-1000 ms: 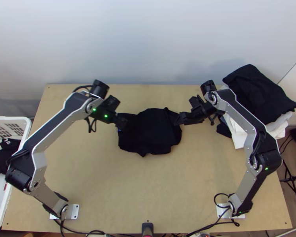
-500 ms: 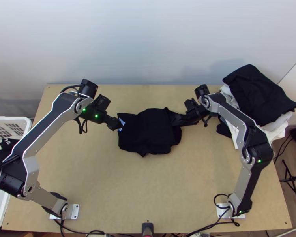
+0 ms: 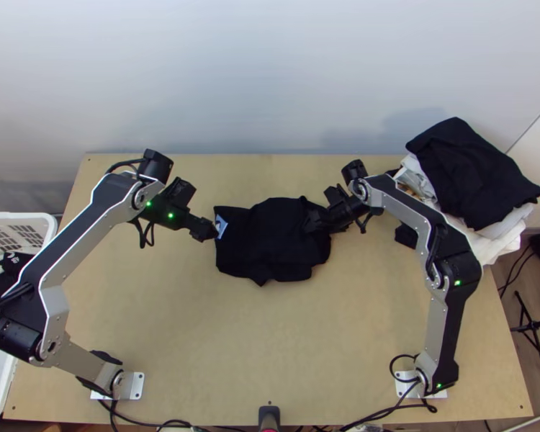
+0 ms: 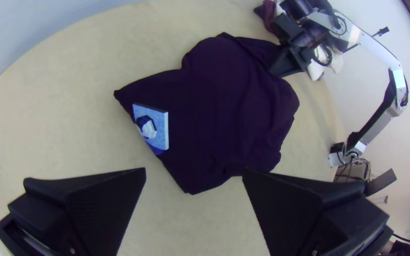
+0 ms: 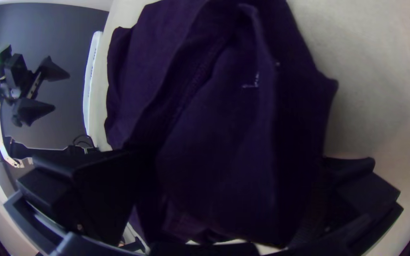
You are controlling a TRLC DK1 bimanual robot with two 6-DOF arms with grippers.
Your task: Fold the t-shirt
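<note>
T-shirt: the black t-shirt (image 3: 273,248) lies on the table (image 3: 219,338), about in the middle from left to right and nearer to the far edge. It is folded into a small bundle, with layers one over another, some creases and an uneven outline.
Patch: a light blue patch (image 3: 220,227) is visible at the shirt's far left corner.
Left gripper: the left gripper (image 3: 209,232) is just beside this corner. Its fingers (image 4: 96,204) stand wide apart and have hold of nothing.
Right gripper: the right gripper (image 3: 313,222) is at the right part of the shirt. Its fingers (image 5: 93,194) are also wide apart, with cloth visible between them, but they are not closed on it.
Pile: at the table's far right corner there is a clothes pile (image 3: 461,169), black cloth above white.
Basket: a white basket (image 3: 7,215) with clothes stands at the left edge.
</note>
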